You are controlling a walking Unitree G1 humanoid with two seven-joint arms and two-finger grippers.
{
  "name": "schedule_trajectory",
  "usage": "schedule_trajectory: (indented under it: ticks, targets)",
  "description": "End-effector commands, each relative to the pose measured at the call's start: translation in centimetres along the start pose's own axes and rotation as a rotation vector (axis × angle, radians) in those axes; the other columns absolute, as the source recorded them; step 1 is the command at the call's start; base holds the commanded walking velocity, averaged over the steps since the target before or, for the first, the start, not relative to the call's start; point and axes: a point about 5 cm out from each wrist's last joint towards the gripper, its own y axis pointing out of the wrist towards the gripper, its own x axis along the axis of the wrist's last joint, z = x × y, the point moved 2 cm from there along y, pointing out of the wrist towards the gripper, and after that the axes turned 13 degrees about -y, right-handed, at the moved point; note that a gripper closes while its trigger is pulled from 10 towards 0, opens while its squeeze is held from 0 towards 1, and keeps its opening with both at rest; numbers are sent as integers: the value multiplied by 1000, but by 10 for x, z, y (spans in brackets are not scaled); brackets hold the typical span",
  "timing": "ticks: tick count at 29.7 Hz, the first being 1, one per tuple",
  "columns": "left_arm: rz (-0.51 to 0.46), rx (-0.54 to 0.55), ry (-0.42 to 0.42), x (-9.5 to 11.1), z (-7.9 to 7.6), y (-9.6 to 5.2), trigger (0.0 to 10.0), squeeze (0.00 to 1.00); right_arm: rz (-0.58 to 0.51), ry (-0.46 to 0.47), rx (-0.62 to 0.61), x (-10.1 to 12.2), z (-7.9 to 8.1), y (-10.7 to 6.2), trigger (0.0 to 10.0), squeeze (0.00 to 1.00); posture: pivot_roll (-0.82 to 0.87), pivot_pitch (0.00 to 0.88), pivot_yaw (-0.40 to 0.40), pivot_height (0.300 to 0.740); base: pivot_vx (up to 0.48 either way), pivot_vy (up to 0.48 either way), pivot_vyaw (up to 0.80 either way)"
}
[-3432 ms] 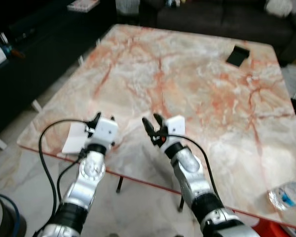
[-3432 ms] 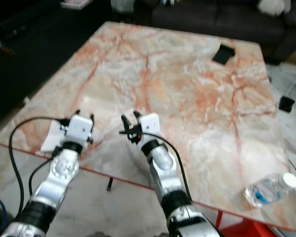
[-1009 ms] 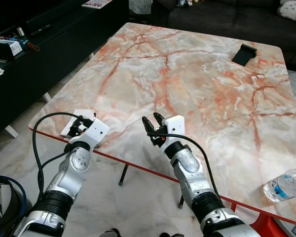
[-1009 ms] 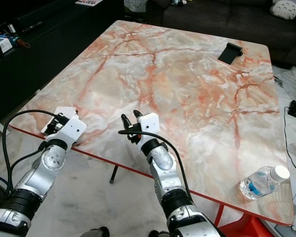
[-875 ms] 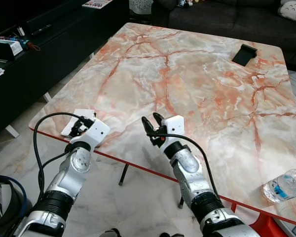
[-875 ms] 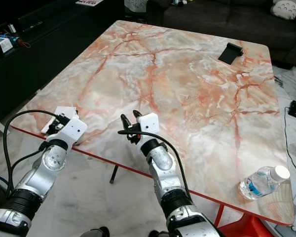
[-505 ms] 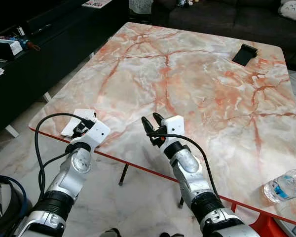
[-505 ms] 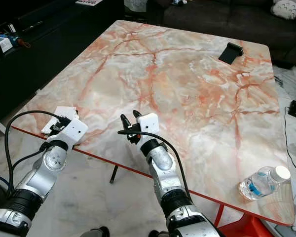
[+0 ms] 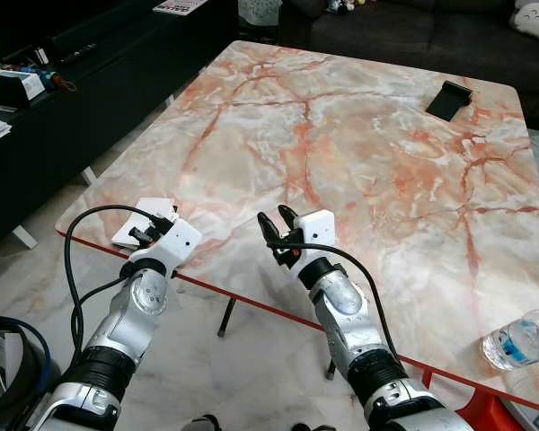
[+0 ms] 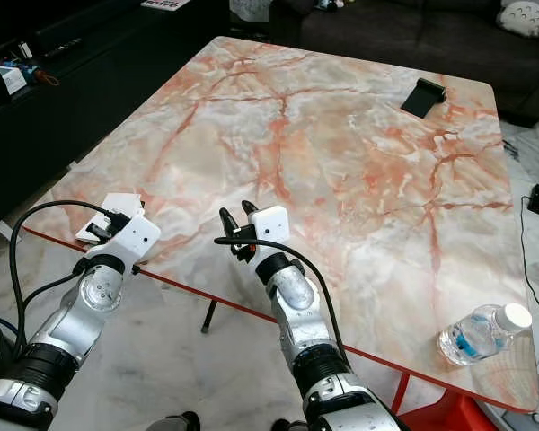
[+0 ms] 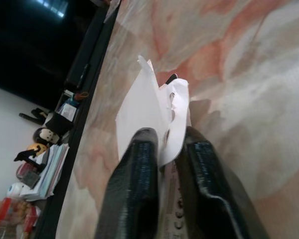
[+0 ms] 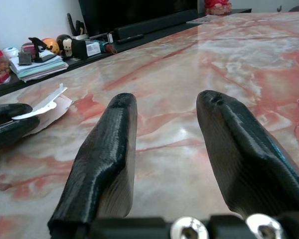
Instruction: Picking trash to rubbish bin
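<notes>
**Paper scrap pinched at the table corner**

Down at the near left corner of the marble table (image 9: 359, 144), the left end effector (image 9: 146, 232) has its two black fingers (image 11: 137, 169) closed together on a white paper scrap (image 11: 149, 112). The torn sheet stands up between the fingertips, its free end reaching away from them over the pink-veined top. From the head views the paper (image 9: 136, 224) lies right at the table edge, just beyond the end effector's white housing, with all of it inside the red rim.

Just beside it, toward the middle of the near edge, the right end effector (image 9: 273, 229) hovers low over the marble with its fingers (image 12: 107, 149) spread apart and nothing between them. Off to its side, its wrist view catches the left fingertips and the paper.

Well away from both end effectors, a clear plastic water bottle (image 10: 481, 332) stands upright near the table's right front corner, and a small black object (image 9: 451, 97) sits at the far right side. A dark sofa (image 10: 413, 36) runs behind the table, and a low black shelf with books and figurines (image 12: 40, 52) stands to the left.
</notes>
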Motion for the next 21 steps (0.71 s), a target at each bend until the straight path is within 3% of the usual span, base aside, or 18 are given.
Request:
schedule_trajectory:
  ticks: [1, 8, 11, 12, 13, 16, 20, 21]
  targets:
    - [-30, -23, 6, 8, -9, 1, 0, 0, 2, -8, 5, 0, 1, 0, 10000, 0, 112, 131, -12, 740, 0, 0, 0]
    - [-54, -17, 2, 13, -13, 1, 0, 0, -9, -10, -4, 2, -2, 0, 10000, 0, 104, 117, -5, 740, 0, 0, 0]
    - [-91, 43, -22, 19, -8, 1, 0, 0, -33, -1, -18, 6, -3, 1, 10000, 0, 101, 112, -2, 740, 0, 0, 0]
    - [-112, 63, -34, 23, -6, 0, 627, 0, -39, -1, -20, 7, -4, 1, 10000, 0, 101, 112, -2, 740, 0, 0, 0]
    - [-133, 73, -52, 26, -5, 0, 10000, 0, -46, 0, -23, 8, -4, 1, 10000, 0, 100, 106, -2, 740, 0, 0, 0]
    - [-253, 121, -227, 46, 1, -5, 10000, 0, -76, 6, -39, 13, -6, 2, 10000, 0, 99, 102, -2, 740, 0, 0, 0]
    - [-261, 126, -240, 48, 2, -5, 10000, 0, -78, 7, -41, 13, -7, 2, 10000, 0, 99, 102, -2, 740, 0, 0, 0]
    - [-299, 144, -295, 54, 5, -7, 10000, 0, -86, 5, -44, 15, -8, 3, 10000, 0, 103, 94, -3, 740, 0, 0, 0]
